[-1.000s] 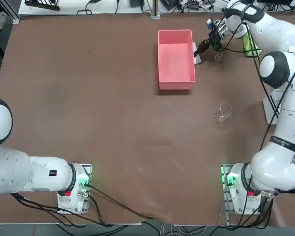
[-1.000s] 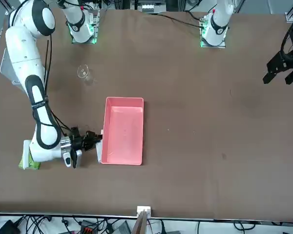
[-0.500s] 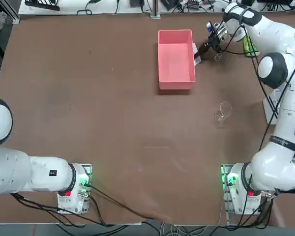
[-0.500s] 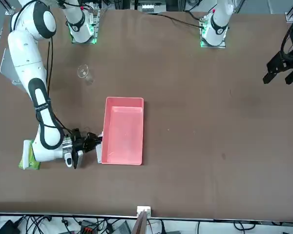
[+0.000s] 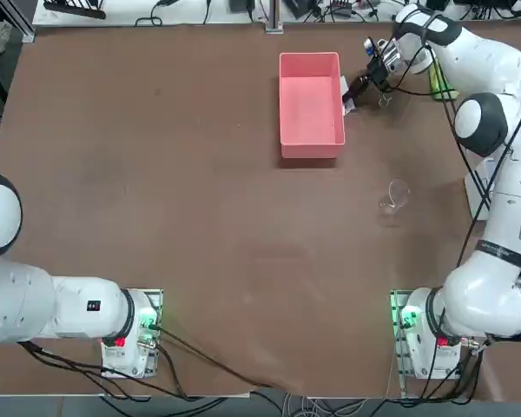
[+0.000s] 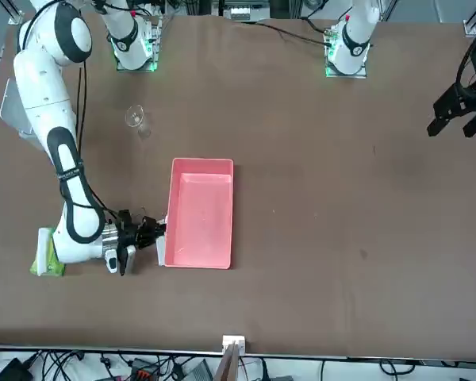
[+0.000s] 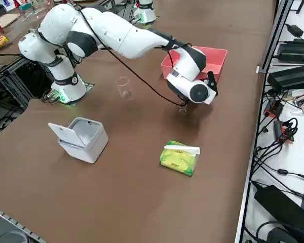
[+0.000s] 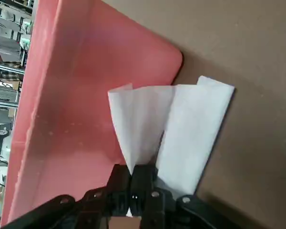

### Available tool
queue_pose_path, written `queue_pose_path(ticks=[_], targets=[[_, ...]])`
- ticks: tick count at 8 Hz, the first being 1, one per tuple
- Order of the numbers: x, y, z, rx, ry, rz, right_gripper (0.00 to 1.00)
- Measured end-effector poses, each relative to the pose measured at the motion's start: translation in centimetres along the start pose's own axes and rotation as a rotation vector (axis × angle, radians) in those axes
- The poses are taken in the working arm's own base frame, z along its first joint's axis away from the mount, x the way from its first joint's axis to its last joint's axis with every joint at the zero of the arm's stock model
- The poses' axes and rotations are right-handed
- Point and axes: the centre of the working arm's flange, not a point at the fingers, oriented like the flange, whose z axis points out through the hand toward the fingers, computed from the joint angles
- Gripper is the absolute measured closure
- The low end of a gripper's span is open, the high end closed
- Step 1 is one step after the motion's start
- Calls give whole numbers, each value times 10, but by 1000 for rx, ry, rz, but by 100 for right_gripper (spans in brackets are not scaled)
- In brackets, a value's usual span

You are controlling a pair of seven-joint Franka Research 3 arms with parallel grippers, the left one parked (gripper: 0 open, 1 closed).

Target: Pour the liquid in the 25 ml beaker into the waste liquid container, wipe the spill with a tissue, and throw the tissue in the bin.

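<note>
My right gripper (image 8: pixel 136 183) is shut on a white tissue (image 8: pixel 181 129), pinching its folded edge. It holds the tissue low over the table, right beside the outer wall of the pink waste liquid container (image 5: pixel 311 137), near the top middle of the table in the top view. There the gripper (image 5: pixel 353 89) and tissue (image 5: pixel 346 95) sit against the tray's right side. The tiny 25 ml beaker (image 7: pixel 182 108) stands on the table just beside the wrist. The light grey bin (image 7: pixel 82 137) stands open, well away, near the table's right edge.
A larger clear beaker (image 5: pixel 395 197) stands between the tray and the right arm's base. The yellow-green tissue pack (image 7: pixel 180 157) lies near the far right corner, next to the arm. The right arm's cable loops over the table near the wrist.
The gripper and tissue have shifted slightly along the tray's outer wall; the forearm swung a little. Nothing else moved.
</note>
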Motion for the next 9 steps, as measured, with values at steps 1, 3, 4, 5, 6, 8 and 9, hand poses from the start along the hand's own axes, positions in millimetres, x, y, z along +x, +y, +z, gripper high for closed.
queue_pose_path(ticks=[1, 3, 4, 5, 6, 8, 9], targets=[[2, 0, -1, -6, 4, -3, 97], [8, -3, -6, -16, 15, -16, 97], [11, -6, -8, -19, 18, -22, 97], [13, -7, -8, -21, 18, -27, 97], [14, -8, -7, -22, 18, -30, 97], [16, -10, -5, -26, 18, -33, 97], [17, -10, -5, -29, 20, -34, 97]])
